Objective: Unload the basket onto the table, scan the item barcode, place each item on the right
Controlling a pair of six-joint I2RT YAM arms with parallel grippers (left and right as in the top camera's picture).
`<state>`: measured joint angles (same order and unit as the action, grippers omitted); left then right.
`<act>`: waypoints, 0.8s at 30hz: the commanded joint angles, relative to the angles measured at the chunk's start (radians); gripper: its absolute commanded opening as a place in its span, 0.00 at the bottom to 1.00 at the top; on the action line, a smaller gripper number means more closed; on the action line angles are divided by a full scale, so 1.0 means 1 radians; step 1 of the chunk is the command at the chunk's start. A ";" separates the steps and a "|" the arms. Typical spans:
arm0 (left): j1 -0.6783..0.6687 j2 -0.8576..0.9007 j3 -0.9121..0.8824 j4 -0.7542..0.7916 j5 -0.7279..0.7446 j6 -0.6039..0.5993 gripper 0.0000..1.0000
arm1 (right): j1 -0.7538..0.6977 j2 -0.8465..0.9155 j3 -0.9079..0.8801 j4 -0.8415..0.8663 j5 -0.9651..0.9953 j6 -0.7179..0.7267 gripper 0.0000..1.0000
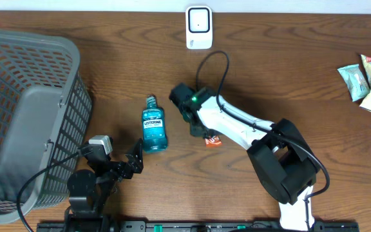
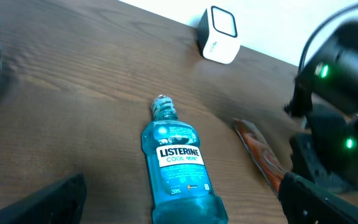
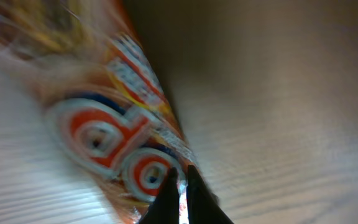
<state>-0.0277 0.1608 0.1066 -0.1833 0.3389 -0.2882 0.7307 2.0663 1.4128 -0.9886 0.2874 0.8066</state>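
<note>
**Right gripper pinches the snack packet, scanner waits up top**

Right gripper (image 3: 180,186) is clamped tight on the edge of an orange snack packet (image 3: 114,134), fingertips pressed together on the wrapper, low over the table just right of the mouthwash bottle (image 1: 153,127). From overhead only a sliver of the packet (image 1: 212,141) peeks out beneath the arm. Over on the other side, the left gripper (image 1: 134,161) sits spread wide and empty, near the bottom of the bottle, touching nothing.

So the pick-up looks done, and letting go of the packet on the table is the step in hand. Next move, as I read it: open the right gripper, leave the packet on the table, then close again. Where the barcode sits is hard to say; the wrist view is badly blurred.

Room to move? Good. Bare wood runs between the arm and the scanner. The bottle lies just left of that path. The basket (image 1: 18,77) fills the left edge, and more snack packs (image 1: 369,80) sit far right, both well apart from the route.
</note>
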 commanded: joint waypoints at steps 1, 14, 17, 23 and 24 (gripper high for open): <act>0.005 -0.004 0.004 0.000 0.009 -0.002 0.98 | 0.000 0.003 -0.027 0.002 0.018 0.038 0.01; 0.005 -0.004 0.004 0.000 0.009 -0.002 0.98 | 0.011 0.005 0.258 -0.048 0.051 -0.158 0.69; 0.005 -0.004 0.004 0.000 0.009 -0.002 0.98 | 0.024 0.038 0.234 -0.002 0.076 -0.158 0.67; 0.005 -0.004 0.004 0.000 0.009 -0.002 0.98 | 0.059 0.141 0.232 -0.019 0.183 -0.203 0.52; 0.005 -0.004 0.004 0.000 0.009 -0.002 0.98 | 0.063 0.154 0.232 -0.028 0.211 -0.206 0.51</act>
<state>-0.0277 0.1608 0.1066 -0.1829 0.3386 -0.2882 0.7738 2.1742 1.6573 -1.0019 0.3943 0.6350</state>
